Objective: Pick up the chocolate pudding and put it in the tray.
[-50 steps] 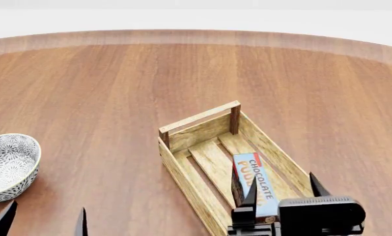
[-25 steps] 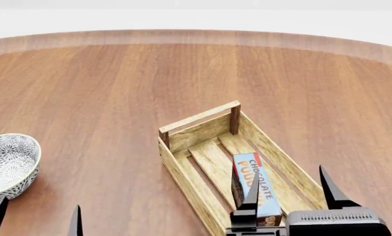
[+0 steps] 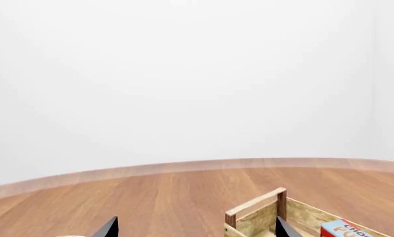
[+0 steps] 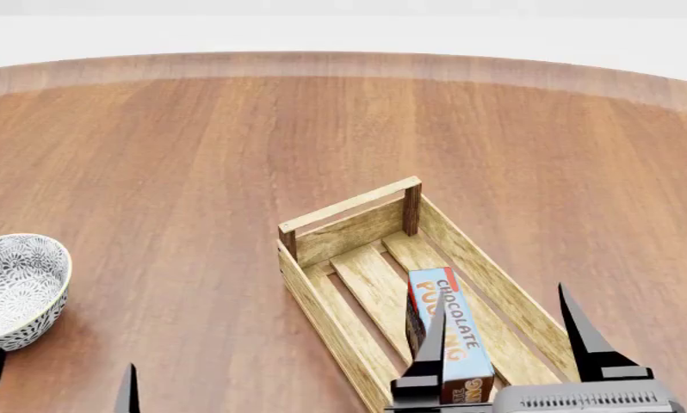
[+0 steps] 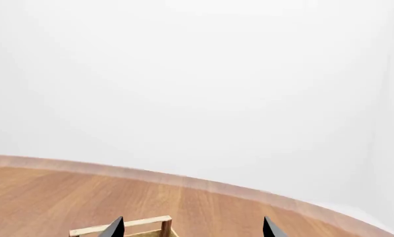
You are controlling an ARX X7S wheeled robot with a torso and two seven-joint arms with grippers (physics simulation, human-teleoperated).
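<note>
The chocolate pudding point(image 4: 449, 331), a small carton with a light-blue lettered face and dark brown sides, lies on the slats inside the tray point(image 4: 349, 231), a light-wood crate with dark corner posts. My right gripper point(image 4: 507, 331) is open and empty above the near end of the tray, its two black fingertips spread either side of the carton's near half. My left gripper point(image 4: 57, 379) is open and empty at the near left edge. In the left wrist view the tray's far end point(image 3: 263, 210) and a corner of the carton point(image 3: 345, 229) show. The right wrist view shows only the tray's far bar point(image 5: 128, 226).
A round grey-white patterned bowl point(image 4: 16, 288) stands at the near left, close to my left gripper. The round wooden table point(image 4: 320, 129) stretches away behind the tray to a curved far edge.
My right gripper has opened wider and drawn back toward the near edge, leaving the carton lying in the tray. My left gripper has sunk slightly lower in view.
</note>
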